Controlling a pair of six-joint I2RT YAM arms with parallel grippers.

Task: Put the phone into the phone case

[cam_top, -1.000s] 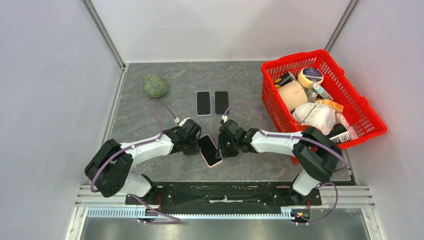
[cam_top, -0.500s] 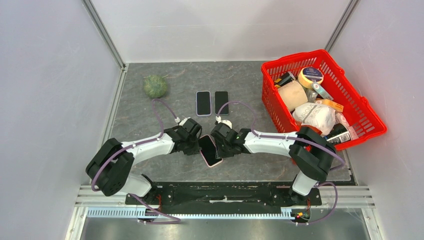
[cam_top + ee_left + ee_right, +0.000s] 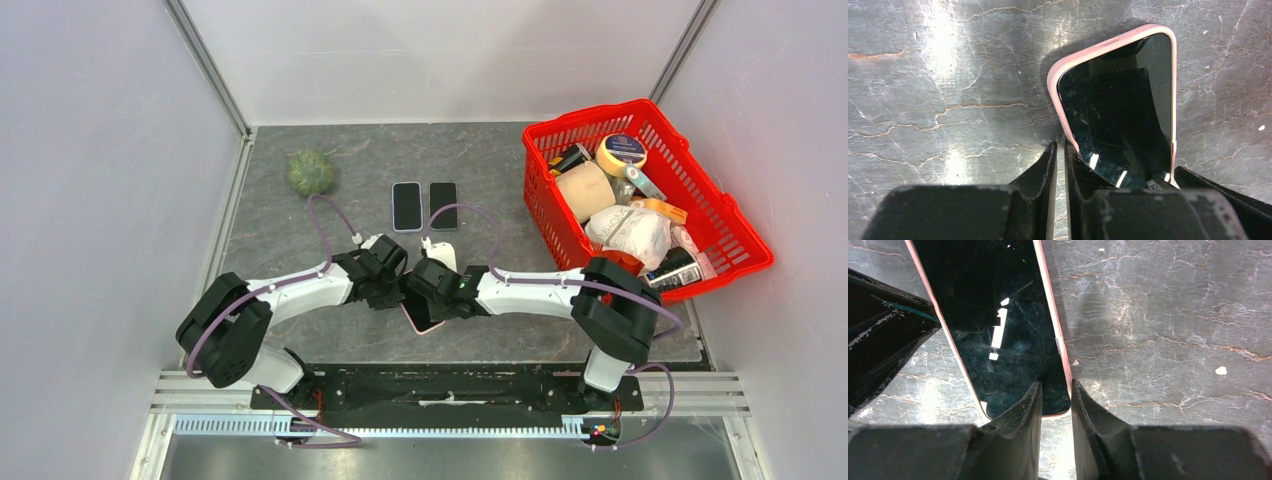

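Note:
A phone with a dark screen sits inside a pink phone case [image 3: 421, 317], lying on the grey table between my two grippers. My left gripper [image 3: 396, 284] is shut; in the left wrist view [image 3: 1060, 146] its fingers stand at the case's left rim [image 3: 1060, 95], with one finger over the screen's [image 3: 1118, 120] near edge. My right gripper [image 3: 424, 288] is over the phone's other end. In the right wrist view [image 3: 1055, 385] its jaws are almost shut and straddle the pink rim [image 3: 1050, 315], with one finger over the screen [image 3: 993, 325].
Two more phones lie side by side further back, one pale-rimmed [image 3: 406, 206] and one black [image 3: 443, 205]. A green ball [image 3: 310, 172] sits at the back left. A red basket [image 3: 740, 240] full of items stands at the right.
My right gripper has turned a little, staying over the phone's end. The left gripper and the phone have hardly moved.

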